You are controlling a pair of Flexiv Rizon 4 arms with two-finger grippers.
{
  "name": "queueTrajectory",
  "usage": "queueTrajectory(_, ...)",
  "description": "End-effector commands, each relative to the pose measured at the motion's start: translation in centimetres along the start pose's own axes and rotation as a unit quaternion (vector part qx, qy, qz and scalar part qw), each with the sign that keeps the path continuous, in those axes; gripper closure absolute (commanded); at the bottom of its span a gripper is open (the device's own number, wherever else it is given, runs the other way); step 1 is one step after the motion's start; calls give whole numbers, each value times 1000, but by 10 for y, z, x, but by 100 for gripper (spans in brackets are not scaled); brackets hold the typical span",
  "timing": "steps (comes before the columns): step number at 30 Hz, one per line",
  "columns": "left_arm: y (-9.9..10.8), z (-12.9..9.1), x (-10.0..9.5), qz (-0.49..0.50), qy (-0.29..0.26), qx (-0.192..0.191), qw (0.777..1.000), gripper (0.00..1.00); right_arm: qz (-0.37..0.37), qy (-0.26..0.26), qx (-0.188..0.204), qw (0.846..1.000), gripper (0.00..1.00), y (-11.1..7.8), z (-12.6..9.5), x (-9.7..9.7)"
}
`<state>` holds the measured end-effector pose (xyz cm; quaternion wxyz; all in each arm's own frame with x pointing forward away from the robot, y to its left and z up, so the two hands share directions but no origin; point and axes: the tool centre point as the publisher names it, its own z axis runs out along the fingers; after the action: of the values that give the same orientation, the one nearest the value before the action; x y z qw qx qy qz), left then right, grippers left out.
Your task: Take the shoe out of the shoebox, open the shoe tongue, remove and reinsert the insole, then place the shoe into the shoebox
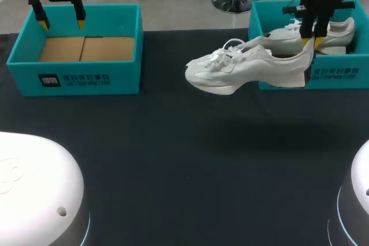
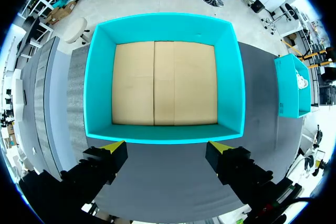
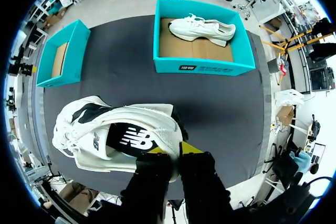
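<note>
Our right fingers [image 3: 192, 148] clamp just the sneaker's [image 1: 242, 68] heel; its hanging weight may twist it loose. Our left fingers [image 2: 112, 147] stand apart.

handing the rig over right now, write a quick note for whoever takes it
Left gripper: open, holding nothing, above the left teal box.
Right gripper: shut on the heel of the white shoe, held off the table in front of the right shoebox, toe toward my left.
The dark insole is inside the held shoe. A second shoe lies in the right shoebox.
Done: shoe out of the box.
Left: open the tongue, take the insole out and put it back, return the shoe to the shoebox.
</note>
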<state>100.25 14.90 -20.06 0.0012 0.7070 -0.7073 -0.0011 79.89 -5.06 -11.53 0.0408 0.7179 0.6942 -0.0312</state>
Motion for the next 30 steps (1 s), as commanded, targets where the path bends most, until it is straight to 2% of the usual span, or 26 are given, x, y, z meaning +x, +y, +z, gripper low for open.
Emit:
queueTrajectory(1,1,0,0,0,0,0,1000,0,2,12,-27,1000,100,-21,9,11)
queueTrajectory(3,1,0,0,0,0,0,1000,0,-1,3,-14,1000,100,-24,10,12)
queueTrajectory(25,1,0,0,0,0,0,1000,0,-1,-6,-19,1000,100,-26,9,11)
queueTrajectory(30,1,0,0,0,0,0,1000,0,-3,-2,-7,1000,100,-31,28,19)
